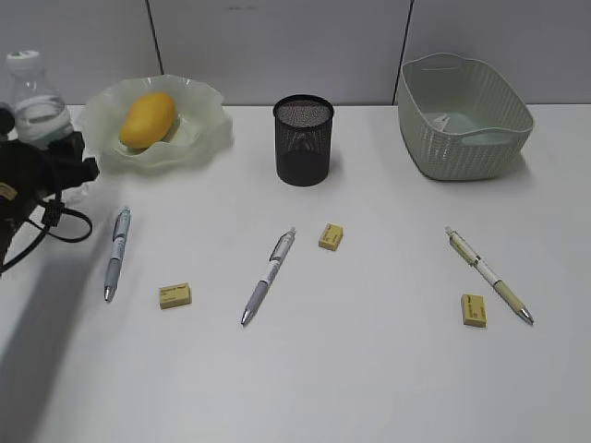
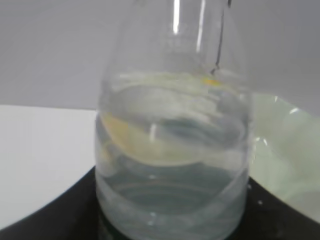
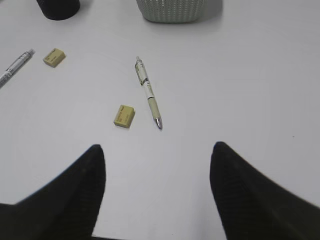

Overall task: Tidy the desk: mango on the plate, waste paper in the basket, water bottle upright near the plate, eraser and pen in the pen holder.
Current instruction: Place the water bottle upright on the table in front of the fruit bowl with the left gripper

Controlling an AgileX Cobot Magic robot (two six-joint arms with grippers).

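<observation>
taking the pen holder (image 1: 303,140) as landmark and going near to far: the right gripper (image 3: 157,192) hangs over bare desk (image 1: 369,369) with its jaws spread and nothing between them, and the exterior view does not show it at all; it looks parked, facing the cream pen (image 3: 148,92) and a yellow eraser (image 3: 124,115) just left of that pen, both near and to the right of the holder

2 more pens lie in front of the holder, a silver one (image 1: 269,276) nearly straight ahead and a grey one (image 1: 116,252) well to the left, each with an eraser (image 1: 331,236) (image 1: 174,295) near it; all 3 pens and 3 erasers are still outside the cup

level with the holder and to its left, the mango (image 1: 148,119) already sits in the plate (image 1: 208,129); further left the left gripper (image 1: 65,161) grips the water bottle (image 2: 172,150) upright, jaws pressed on its lower body, probably so it can be stood beside the plate

right of the holder, the basket (image 1: 466,138) holds a pale scrap, likely the waste paper (image 1: 441,121)

the erasers carry dark print, too small to read; no bottle label is visible
</observation>
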